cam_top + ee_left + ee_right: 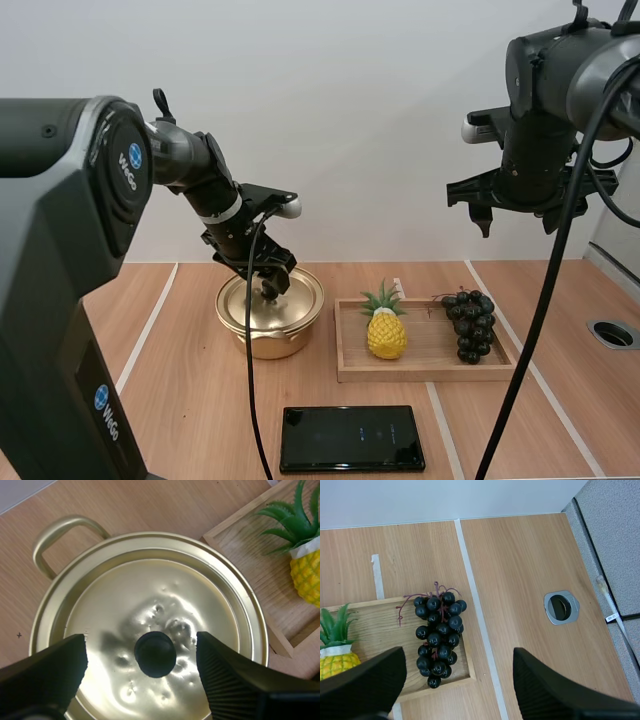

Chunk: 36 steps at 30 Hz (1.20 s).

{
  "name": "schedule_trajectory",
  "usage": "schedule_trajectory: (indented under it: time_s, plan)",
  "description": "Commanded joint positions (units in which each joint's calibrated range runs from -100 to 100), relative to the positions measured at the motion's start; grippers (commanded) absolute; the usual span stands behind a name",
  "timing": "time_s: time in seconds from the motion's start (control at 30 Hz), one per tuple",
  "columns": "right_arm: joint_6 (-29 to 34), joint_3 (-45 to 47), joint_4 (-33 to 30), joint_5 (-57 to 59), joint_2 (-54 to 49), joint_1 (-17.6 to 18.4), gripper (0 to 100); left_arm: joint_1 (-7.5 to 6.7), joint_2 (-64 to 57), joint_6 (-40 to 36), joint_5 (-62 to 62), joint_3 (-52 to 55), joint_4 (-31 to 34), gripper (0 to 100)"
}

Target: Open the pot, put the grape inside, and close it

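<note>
Lid on pot, grapes on tray, both grippers spread wide and holding nothing.
Tabletop (200, 400) carries a wooden tray (420, 372) with the gold pot (270, 345) just beside its left end and a black phone (352, 438) nearer the arm bases. Right gripper (518, 222) hangs high over the tray's right end. Left gripper (270, 285) is down over the lid (300, 297), fingers (220, 680) either side of the black knob (155, 654), not touching. On the tray: pineapple (386, 330) left, grapes (470, 325) right.

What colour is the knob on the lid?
Black. The knob sits on a gold lid; the left wrist view shows it best.
</note>
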Motion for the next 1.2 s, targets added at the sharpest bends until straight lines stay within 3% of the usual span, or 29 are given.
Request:
schedule_trajectory:
  time_s: [0.0, 0.47, 0.53, 0.57, 0.6, 1.17]
  plan:
    - [0.2, 0.1, -0.2, 0.8, -0.4, -0.2, 100, -0.19, 0.6, 0.2, -0.7, 0.1, -0.1, 100]
    - [0.2, 0.1, -0.2, 0.8, -0.4, -0.2, 100, -0.19, 2.1, 2.0, 3.8, 0.1, -0.9, 100]
    - [0.2, 0.1, -0.2, 0.8, -0.4, -0.2, 100, -0.19, 2.1, 1.2, 3.8, 0.1, -0.9, 53]
    - [0.2, 0.1, -0.2, 0.8, -0.4, -0.2, 100, -0.19, 2.1, 0.0, 3.5, 0.1, -0.9, 22]
    - [0.2, 0.1, -0.2, 0.8, -0.4, -0.2, 100, -0.19, 2.1, -1.0, 3.3, 0.1, -0.9, 0]
    - [0.2, 0.1, -0.2, 0.8, -0.4, -0.2, 100, -0.19, -8.6, -1.9, -5.7, 0.0, -1.7, 2]
